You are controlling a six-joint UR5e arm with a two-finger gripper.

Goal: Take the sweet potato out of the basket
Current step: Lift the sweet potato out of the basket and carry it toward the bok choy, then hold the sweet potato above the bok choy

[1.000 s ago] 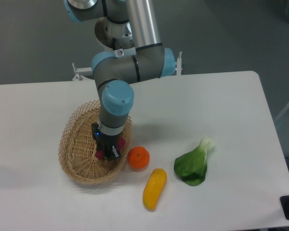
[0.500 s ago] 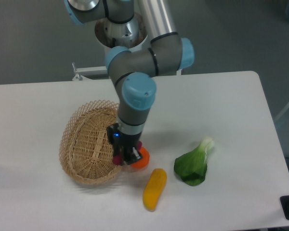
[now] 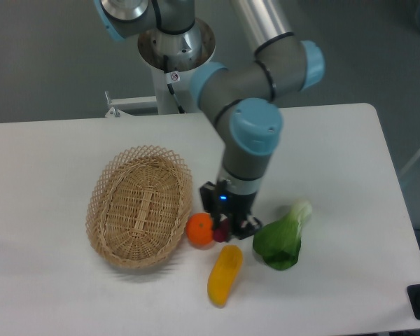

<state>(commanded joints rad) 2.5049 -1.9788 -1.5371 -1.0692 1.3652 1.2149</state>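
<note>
Gripper clamped on the potato has swung out of the basket, now at the orange's 3 o'clock; pickup basically done.

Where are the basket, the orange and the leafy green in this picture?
basket (image 3: 106,210), fixed camera view, left woven wall.
orange (image 3: 199,229), fixed camera view, middle of the fruit.
leafy green (image 3: 276,243), fixed camera view, dark leaf.

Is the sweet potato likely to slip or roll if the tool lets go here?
Probably rolls: the sweet potato looks rounded and smooth, held in the tool beside the orange. Likely stiff, so it should not flop. The basket is empty.
</note>
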